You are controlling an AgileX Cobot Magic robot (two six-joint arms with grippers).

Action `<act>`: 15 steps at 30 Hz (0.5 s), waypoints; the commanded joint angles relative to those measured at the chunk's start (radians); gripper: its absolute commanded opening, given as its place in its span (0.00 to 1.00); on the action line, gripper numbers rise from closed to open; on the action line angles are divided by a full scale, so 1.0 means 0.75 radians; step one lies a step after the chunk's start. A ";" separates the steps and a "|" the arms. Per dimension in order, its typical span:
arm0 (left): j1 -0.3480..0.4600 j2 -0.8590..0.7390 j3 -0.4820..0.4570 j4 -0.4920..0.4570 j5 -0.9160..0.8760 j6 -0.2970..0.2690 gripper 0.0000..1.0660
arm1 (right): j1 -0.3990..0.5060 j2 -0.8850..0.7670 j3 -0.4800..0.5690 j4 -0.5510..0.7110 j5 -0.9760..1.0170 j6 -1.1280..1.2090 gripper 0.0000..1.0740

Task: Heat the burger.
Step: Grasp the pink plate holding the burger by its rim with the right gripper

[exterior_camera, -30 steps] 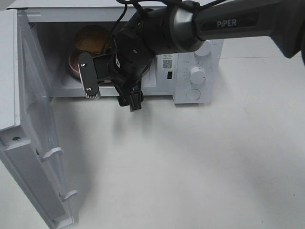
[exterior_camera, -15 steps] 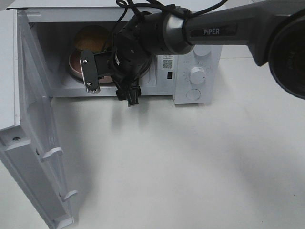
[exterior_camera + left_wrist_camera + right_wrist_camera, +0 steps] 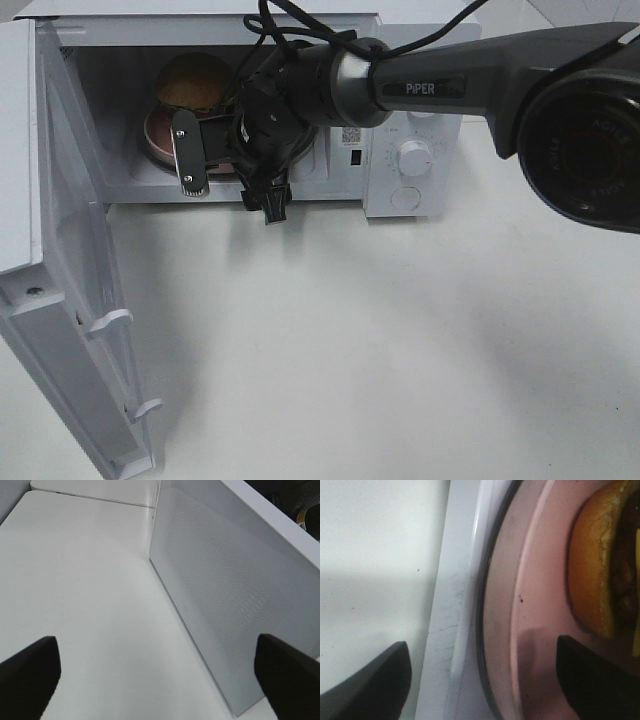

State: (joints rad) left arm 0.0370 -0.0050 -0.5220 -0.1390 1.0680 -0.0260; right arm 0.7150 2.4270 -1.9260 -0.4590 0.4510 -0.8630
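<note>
The burger (image 3: 192, 82) is sitting on a pink plate (image 3: 158, 135) inside the open microwave (image 3: 420, 150), toward the back of the cavity. In the right wrist view its golden bun (image 3: 592, 580) is filling one side of the frame, with the plate's rim (image 3: 517, 605) curving beside it and the white sill of the microwave (image 3: 462, 605) running along the plate's edge.

The right gripper (image 3: 215, 160) is reaching in through the opening from the right arm (image 3: 440, 85), which is stretching across the upper part of the exterior view. Its fingers (image 3: 187, 155) are standing apart at the front edge of the plate, one on either side of the rim, with nothing clamped between them.

The microwave door (image 3: 75, 330) is hanging wide open on the left side, over the white table (image 3: 400, 350). The left gripper (image 3: 160, 675) is hovering over the table beside the door's perforated panel (image 3: 220, 595), its fingers (image 3: 27, 672) spread wide and holding nothing.
</note>
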 commanded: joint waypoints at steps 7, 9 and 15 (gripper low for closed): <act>0.003 -0.025 0.008 0.000 0.000 0.003 0.92 | -0.004 0.029 -0.013 0.031 -0.032 0.004 0.42; 0.003 -0.025 0.008 0.000 0.000 0.003 0.92 | -0.004 0.027 -0.013 0.032 -0.029 0.004 0.31; 0.003 -0.025 0.008 0.000 0.000 0.003 0.92 | -0.003 0.023 -0.013 0.033 0.015 0.004 0.07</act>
State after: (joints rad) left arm 0.0370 -0.0050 -0.5220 -0.1390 1.0680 -0.0260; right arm 0.7180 2.4430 -1.9290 -0.4260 0.4520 -0.8630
